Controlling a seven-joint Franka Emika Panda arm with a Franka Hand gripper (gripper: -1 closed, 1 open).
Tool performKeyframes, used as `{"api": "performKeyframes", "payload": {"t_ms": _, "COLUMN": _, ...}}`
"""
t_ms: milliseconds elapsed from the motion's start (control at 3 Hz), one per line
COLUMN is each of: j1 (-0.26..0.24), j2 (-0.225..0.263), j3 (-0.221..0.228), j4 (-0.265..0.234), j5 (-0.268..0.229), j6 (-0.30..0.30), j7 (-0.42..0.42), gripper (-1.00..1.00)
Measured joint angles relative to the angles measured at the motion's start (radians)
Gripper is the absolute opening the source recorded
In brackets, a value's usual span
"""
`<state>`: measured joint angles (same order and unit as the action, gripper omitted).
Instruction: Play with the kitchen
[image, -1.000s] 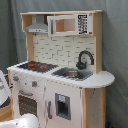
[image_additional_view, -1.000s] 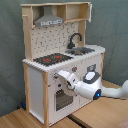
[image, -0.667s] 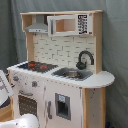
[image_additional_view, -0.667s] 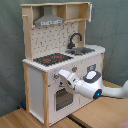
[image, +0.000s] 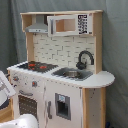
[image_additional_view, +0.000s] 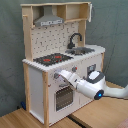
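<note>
Surroundings: grey curtain (image_additional_view: 112, 30) behind kitchen (image_additional_view: 62, 60) | Arm (image_additional_view: 90, 86): reaching level toward oven-door (image_additional_view: 62, 97) front | Jaws: cannot tell

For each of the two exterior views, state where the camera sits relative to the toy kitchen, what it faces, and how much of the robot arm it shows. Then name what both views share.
First exterior view: off the sink end, facing the kitchen; arm only at the first exterior view's left edge.
Second exterior view: off the hob end, facing the kitchen; white arm reaches toward the oven door.
Shared: hob, sink, tap.
</note>
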<state>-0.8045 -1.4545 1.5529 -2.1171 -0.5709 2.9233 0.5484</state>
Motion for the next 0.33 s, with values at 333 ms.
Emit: {"api": "performKeyframes", "payload": {"t_ms": 333, "j1": 0.034, "j2": 0.000, "j3": 0.000, "j4": 0.000, "j5": 0.000, "j6": -0.051, "j7": -0.084, "gripper": 1.00}}
